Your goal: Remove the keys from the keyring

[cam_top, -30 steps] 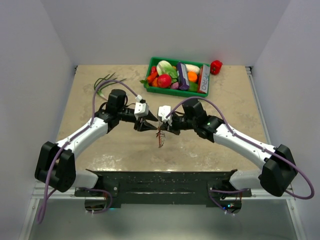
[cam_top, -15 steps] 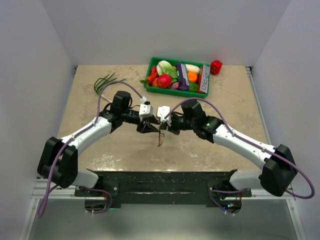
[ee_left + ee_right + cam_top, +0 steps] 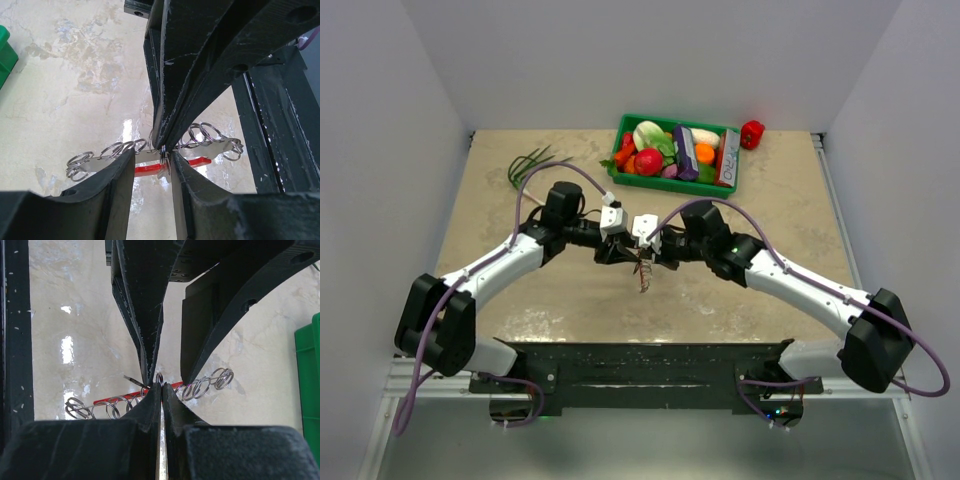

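two grippers meet on one keyring [image 3: 159,376], six o'clock of green basket [image 3: 672,184].
right gripper [image 3: 159,386] pinched together on keyring; left gripper [image 3: 153,154] jaws apart astride keys [image 3: 220,148]. risk: left bites red tag [image 3: 197,162], ring twists free.

Bare tabletop [image 3: 790,210] wide on both sides; green crate [image 3: 670,184] and scallions [image 3: 528,163] at the far edge.

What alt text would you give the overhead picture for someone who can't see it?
The robot's left end effector and right end effector meet tip to tip over a hanging keyring with a red tag. Beyond them sit a green basket of colourful vegetables, a red pepper and green stalks.
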You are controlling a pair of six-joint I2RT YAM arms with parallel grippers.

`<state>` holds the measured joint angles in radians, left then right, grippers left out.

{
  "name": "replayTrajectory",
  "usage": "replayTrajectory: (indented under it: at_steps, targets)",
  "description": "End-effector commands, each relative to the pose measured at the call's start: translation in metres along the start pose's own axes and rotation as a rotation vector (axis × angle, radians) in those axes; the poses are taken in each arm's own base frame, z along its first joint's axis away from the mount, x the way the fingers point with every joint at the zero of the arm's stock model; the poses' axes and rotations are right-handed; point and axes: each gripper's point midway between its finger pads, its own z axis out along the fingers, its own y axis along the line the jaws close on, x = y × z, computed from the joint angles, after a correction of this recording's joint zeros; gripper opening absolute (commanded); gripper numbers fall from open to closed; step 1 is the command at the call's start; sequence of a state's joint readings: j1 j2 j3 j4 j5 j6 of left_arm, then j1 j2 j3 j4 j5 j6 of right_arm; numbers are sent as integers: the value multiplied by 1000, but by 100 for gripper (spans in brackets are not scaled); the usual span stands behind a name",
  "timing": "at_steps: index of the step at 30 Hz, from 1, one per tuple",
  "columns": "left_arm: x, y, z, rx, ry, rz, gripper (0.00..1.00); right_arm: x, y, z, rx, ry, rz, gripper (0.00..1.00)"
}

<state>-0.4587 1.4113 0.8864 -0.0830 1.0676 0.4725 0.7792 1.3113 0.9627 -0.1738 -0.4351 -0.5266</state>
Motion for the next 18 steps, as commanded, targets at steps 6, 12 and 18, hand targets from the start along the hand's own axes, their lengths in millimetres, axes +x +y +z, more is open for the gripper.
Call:
replayTrajectory:
  at_steps: [6, 12, 18]
  targets:
    - [-20, 7, 0, -10, -33, 49, 40, -15, -6, 0, 24, -21, -51, 0]
    - [-21, 4, -1, 6, -32, 56, 43, -11, -7, 1, 38, -4, -61, 0]
    - [-18, 4, 0, 6, -26, 59, 36, -12, -7, 1, 39, -8, -62, 0]
